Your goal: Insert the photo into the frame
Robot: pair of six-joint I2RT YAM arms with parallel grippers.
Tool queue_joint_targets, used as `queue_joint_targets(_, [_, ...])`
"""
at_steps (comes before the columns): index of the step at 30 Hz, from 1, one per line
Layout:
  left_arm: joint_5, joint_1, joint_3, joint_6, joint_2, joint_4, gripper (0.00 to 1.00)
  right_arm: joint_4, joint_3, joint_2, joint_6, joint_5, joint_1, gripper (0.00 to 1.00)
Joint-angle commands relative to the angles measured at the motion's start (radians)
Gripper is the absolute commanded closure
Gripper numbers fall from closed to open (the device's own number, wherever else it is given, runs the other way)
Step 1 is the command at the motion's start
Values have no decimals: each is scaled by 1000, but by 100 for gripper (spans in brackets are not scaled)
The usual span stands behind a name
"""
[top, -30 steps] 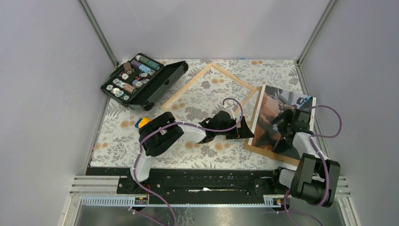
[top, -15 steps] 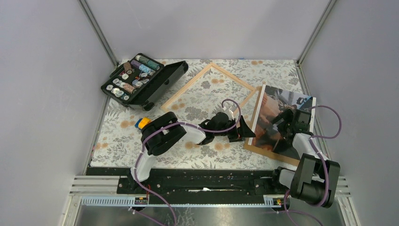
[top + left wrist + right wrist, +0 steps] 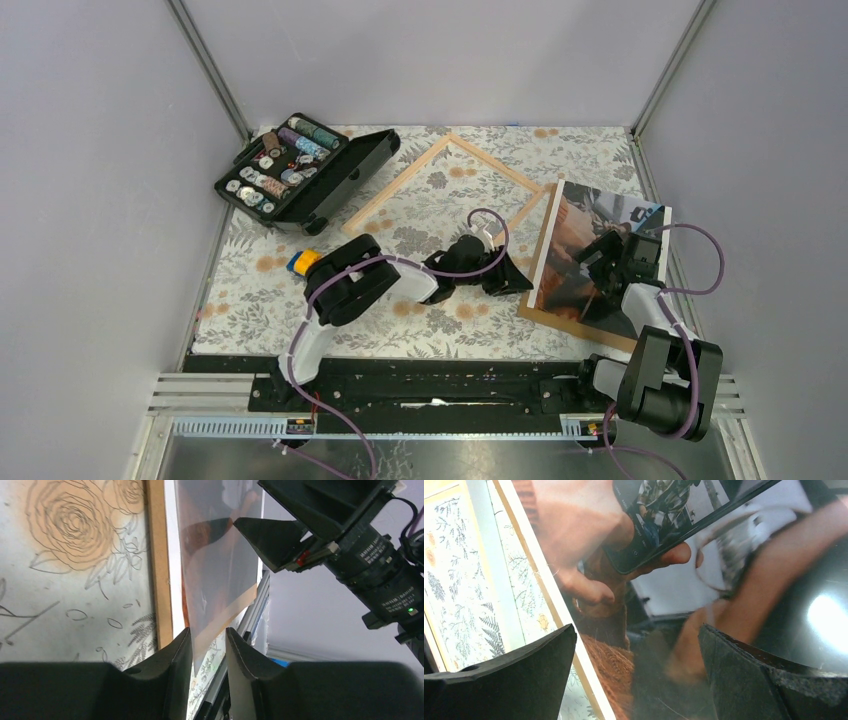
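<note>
where the left arm stretches across the floral table cover [image 3: 250, 295] to the right, the left gripper [image 3: 518, 280] sits at the near left edge of the photo [image 3: 565, 225]. in the left wrist view its fingers [image 3: 182, 652] stand close together with a slim gap between them. the raised corner [image 3: 215, 605] of a clear sheet over the photo dips into that gap. the sheet is thinner than the gap, so the claw reads as partly open and not clamped. i cannot tell whether either pad touches the sheet.

the photo lies on the right side of the table, on a brown backing board beside the frame [image 3: 398, 182]. its glossy face is up, showing a hand holding a phone. the edge of the brown board runs just beside the photo's left edge and pokes out past its near edge in the top view. the frame spreads toward the far middle of the table.

the right gripper [image 3: 612, 255] hangs over the middle of the photo. its fingers [image 3: 544, 672] are spread wide with nothing between them but the print's surface [image 3: 664, 580] below. seen from the left wrist, one right fingertip [image 3: 270, 535] comes very near the photo, but contact is unclear.

a black case [image 3: 330, 185] lies open at the far left, close to the frame's corner, with thread spools [image 3: 290, 150] inside.
</note>
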Motion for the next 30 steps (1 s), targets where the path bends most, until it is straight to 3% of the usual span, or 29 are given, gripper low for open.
queue_joint_targets(1, [14,10,64,13,32,25,71,-11,-15,-9,-9,-33,-3,1])
queue_joint_targets(7, [6,22,129,124,25,-129,100,6,-32,-73,-39,-88,-3,1])
queue_joint_targets(13, [-59,30,156,286,-78,-318,100,92,-51,-118,-56,-207,-3,0])
queue_joint_targets(18, [-69,101,58,346,-230,-368,100,135,-45,-116,-57,-310,13,0])
queue_joint_targets(30, [-74,292,-136,482,-547,-577,100,96,30,-43,-71,-363,77,0])
